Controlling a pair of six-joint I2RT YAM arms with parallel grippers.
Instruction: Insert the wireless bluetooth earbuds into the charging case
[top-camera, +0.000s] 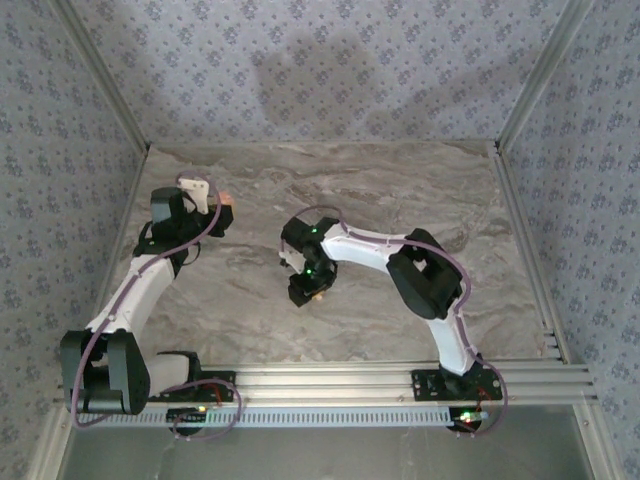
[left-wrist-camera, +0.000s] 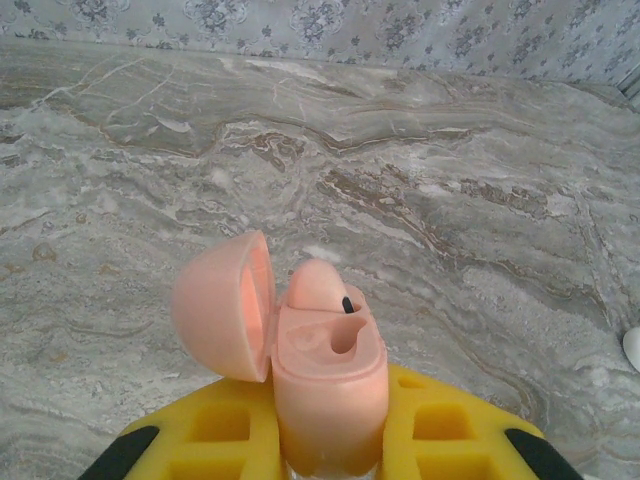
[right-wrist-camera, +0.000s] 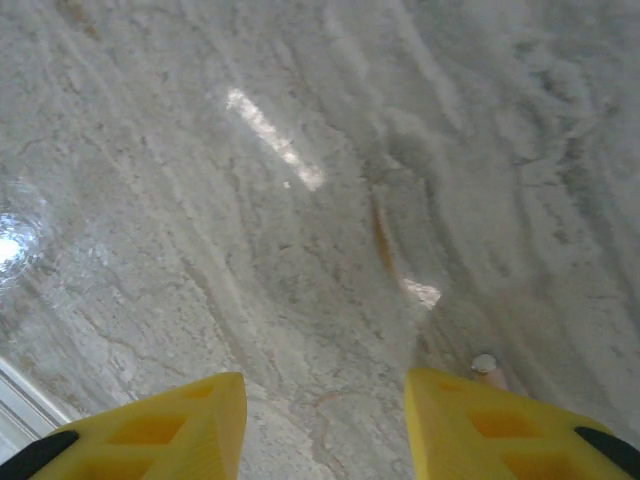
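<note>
**Case held open on the left, right jaws apart over the marble**

The left gripper (left-wrist-camera: 335, 428) is clenched on the charging case (left-wrist-camera: 330, 385), its yellow fingers (left-wrist-camera: 225, 425) pressing the salmon-pink body from both sides. The case is raised above the marble table (left-wrist-camera: 450, 200), toward its left side in the top view. Its lid (left-wrist-camera: 225, 305) is swung open to the left on the hinge. One hollow pocket (left-wrist-camera: 340, 338) shows in the top face. Behind it rises a rounded pink shape with a small dark mark; what it is cannot be told. A white piece (left-wrist-camera: 632, 347) lies on the marble at the far right of the left wrist view, cut off by the edge.

The right gripper (right-wrist-camera: 325, 420) hangs low over the middle of the table with its jaws apart and bare marble between them. A tiny pale earbud (right-wrist-camera: 484, 364) lies on the table just beside the tip of one finger; whether they touch cannot be told.
</note>
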